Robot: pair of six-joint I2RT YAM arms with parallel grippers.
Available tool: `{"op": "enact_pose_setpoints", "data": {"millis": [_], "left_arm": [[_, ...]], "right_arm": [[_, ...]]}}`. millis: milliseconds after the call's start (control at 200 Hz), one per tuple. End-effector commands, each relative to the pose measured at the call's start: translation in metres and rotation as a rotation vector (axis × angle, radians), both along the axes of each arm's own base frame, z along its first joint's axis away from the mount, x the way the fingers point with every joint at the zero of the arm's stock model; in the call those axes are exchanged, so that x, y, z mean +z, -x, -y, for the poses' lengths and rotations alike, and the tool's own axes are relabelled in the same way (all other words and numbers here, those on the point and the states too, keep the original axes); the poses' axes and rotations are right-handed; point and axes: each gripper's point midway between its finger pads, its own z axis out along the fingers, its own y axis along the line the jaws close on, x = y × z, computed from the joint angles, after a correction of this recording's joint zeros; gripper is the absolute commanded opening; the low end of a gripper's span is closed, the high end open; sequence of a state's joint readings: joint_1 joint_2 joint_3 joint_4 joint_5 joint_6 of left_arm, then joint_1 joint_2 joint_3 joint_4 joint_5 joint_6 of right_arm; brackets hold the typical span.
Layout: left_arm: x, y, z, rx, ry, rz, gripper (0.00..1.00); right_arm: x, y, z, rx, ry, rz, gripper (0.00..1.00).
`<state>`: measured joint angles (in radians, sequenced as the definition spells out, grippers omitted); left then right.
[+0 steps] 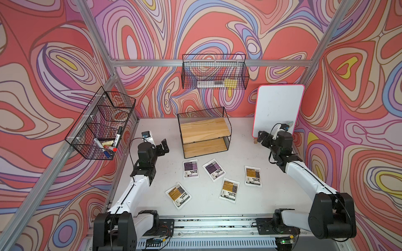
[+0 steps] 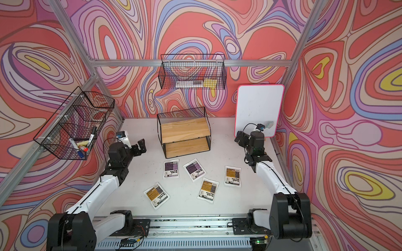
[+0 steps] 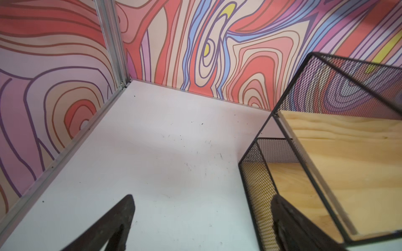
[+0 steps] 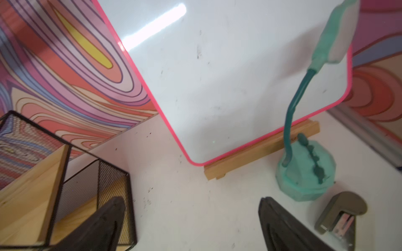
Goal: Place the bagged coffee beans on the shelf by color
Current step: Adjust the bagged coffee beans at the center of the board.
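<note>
The five bagged coffee beans lie flat and label-up on the white table, in front of the shelf. Nearest the robot's base is the nearest orange-brown pouch, on the left side. The middle orange-brown pouch lies a little farther back, and the right orange-brown pouch is beyond it on the right. Closest to the shelf are the left purple pouch and the right purple pouch, just beside each other but apart.

The left gripper hangs above the table left of the shelf. Its wrist view shows the fingers spread wide with only bare table between them. The right gripper is raised on the right, in front of the whiteboard. Its fingers are also spread wide and hold nothing.

The shelf stands upright at mid-table, with two light wooden boards in a black mesh frame. Behind the right gripper, a pink-edged whiteboard leans in a wooden stand, with a green desk lamp near its foot. One black wire basket hangs on the left wall with markers inside, and another wire basket hangs on the back wall.
</note>
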<state>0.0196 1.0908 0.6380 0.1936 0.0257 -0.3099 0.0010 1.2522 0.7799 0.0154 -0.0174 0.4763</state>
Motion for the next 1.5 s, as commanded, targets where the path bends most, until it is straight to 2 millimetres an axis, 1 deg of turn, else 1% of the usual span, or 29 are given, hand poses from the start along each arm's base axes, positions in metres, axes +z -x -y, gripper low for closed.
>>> {"op": "enact_pose_setpoints", "data": {"millis": [0, 85, 165, 190, 230, 335, 451, 541, 656, 736, 841, 961, 1051, 1147, 1317, 1492], "left_arm": [[-0.035, 0.028, 0.021, -0.027, 0.179, -0.216, 0.99], [-0.036, 0.039, 0.036, -0.054, 0.188, -0.263, 0.99], [-0.037, 0.05, 0.054, -0.102, 0.171, -0.305, 0.99], [-0.036, 0.052, 0.061, -0.123, 0.168, -0.308, 0.99], [-0.042, 0.062, 0.069, -0.141, 0.162, -0.355, 0.99], [-0.051, 0.077, 0.091, -0.191, 0.17, -0.419, 0.99], [-0.063, 0.095, 0.115, -0.258, 0.146, -0.471, 0.99], [-0.073, 0.109, 0.131, -0.302, 0.134, -0.513, 0.99], [-0.086, 0.124, 0.15, -0.345, 0.12, -0.552, 0.99], [-0.093, 0.13, 0.162, -0.369, 0.113, -0.564, 0.99], [-0.097, 0.133, 0.179, -0.411, 0.079, -0.567, 0.99], [-0.103, 0.136, 0.196, -0.454, 0.037, -0.592, 0.99], [-0.109, 0.14, 0.207, -0.487, 0.021, -0.619, 0.99], [-0.115, 0.146, 0.213, -0.511, 0.007, -0.64, 0.99], [-0.121, 0.154, 0.219, -0.536, 0.0, -0.664, 0.99], [-0.125, 0.162, 0.218, -0.541, -0.007, -0.679, 0.99]], "right_arm": [[-0.028, 0.04, -0.04, 0.129, -0.245, -0.161, 0.98], [-0.023, 0.056, -0.059, 0.203, -0.34, -0.185, 0.98], [-0.027, 0.074, -0.079, 0.271, -0.372, -0.255, 0.98], [-0.03, 0.081, -0.086, 0.295, -0.374, -0.28, 0.98], [-0.034, 0.091, -0.096, 0.331, -0.372, -0.324, 0.98], [-0.049, 0.121, -0.122, 0.415, -0.368, -0.437, 0.98], [-0.067, 0.15, -0.143, 0.468, -0.389, -0.534, 0.98], [-0.078, 0.169, -0.152, 0.489, -0.411, -0.586, 0.98], [-0.084, 0.191, -0.16, 0.526, -0.436, -0.631, 0.98], [-0.087, 0.205, -0.163, 0.549, -0.449, -0.663, 0.98], [-0.098, 0.219, -0.163, 0.563, -0.457, -0.713, 0.98], [-0.106, 0.224, -0.166, 0.578, -0.472, -0.741, 0.98], [-0.111, 0.222, -0.171, 0.593, -0.486, -0.753, 0.98], [-0.117, 0.22, -0.176, 0.606, -0.492, -0.771, 0.98], [-0.128, 0.215, -0.189, 0.636, -0.484, -0.804, 0.98], [-0.137, 0.208, -0.204, 0.654, -0.483, -0.824, 0.98]]}}
